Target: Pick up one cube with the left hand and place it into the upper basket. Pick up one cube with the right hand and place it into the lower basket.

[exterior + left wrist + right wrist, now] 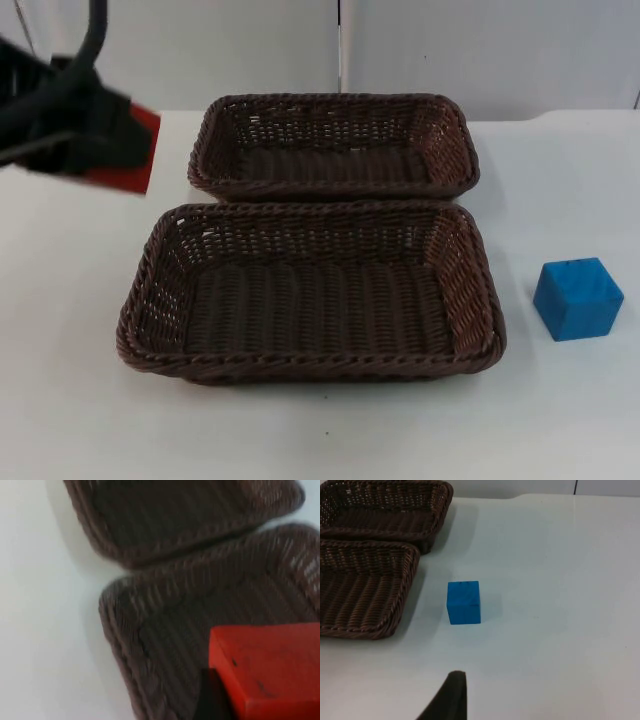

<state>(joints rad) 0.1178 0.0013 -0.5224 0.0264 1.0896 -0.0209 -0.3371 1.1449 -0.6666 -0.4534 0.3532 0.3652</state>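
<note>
Left tool (pixel 105 150) is clamped on the red cube (pixel 128 150), held in the air left of the upper basket (pixel 335 190). Blue cube (pixel 578 298) sits on the white table (pixel 560 420), near the lower basket (pixel 310 365), on its right. Right tool: one fingertip (pixel 451 697) seen above the table near the blue cube, open

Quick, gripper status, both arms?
Left gripper: shut on the red cube, raised left of the upper basket.
Right gripper: open; one fingertip shows, short of the blue cube on the table.
</note>
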